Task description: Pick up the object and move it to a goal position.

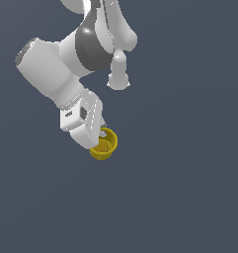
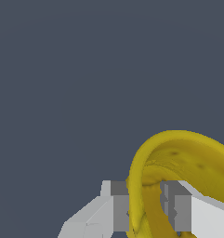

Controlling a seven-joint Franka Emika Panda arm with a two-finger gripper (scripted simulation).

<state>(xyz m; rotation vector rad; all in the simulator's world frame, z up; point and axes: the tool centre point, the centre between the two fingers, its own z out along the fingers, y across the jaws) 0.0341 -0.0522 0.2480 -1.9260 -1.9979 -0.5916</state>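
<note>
The object is a small yellow cup [image 1: 105, 144] with an open top, seen in the exterior view just below and to the right of the white hand. My gripper [image 1: 101, 137] is shut on the cup's wall, one finger inside the rim and one outside. The wrist view shows the yellow cup [image 2: 187, 153] from close up, its rim arching over the two grey fingertips; the gripper [image 2: 145, 209] pinches the yellow wall between them. The cup appears tilted in the grasp.
The white and grey arm [image 1: 66, 64] fills the upper part of the exterior view's left. Everything else is a uniform dark grey-blue background with no other objects showing.
</note>
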